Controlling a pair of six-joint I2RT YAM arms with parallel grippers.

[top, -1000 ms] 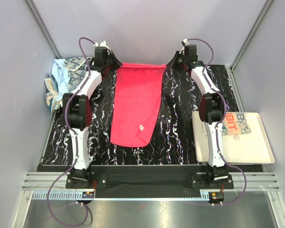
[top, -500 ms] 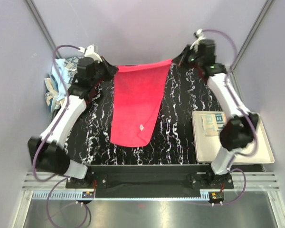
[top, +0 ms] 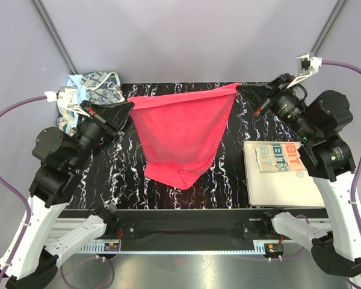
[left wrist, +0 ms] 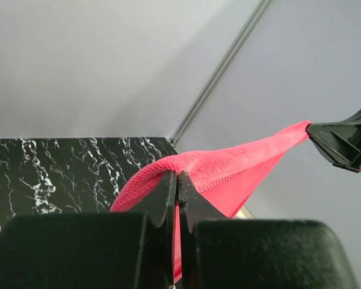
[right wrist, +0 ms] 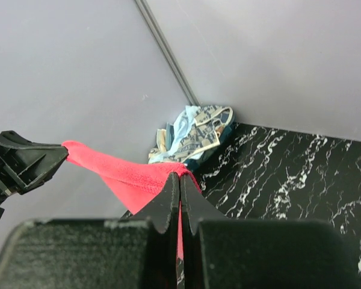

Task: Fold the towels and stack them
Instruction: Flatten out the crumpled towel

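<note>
While my left gripper [top: 128, 109] and right gripper [top: 241, 90] each clamp a top corner, the pink towel [top: 180, 135] hangs stretched between them, its lower tip seemingly brushing the surface [top: 228, 171].

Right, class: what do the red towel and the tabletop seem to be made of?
Red towel: soft matte cloth, likely microfibre or terry; a fuzzy nap shows and it drapes limply. Tabletop: hard, smooth, black with white marble-like veins; perhaps stone or printed laminate.
</note>
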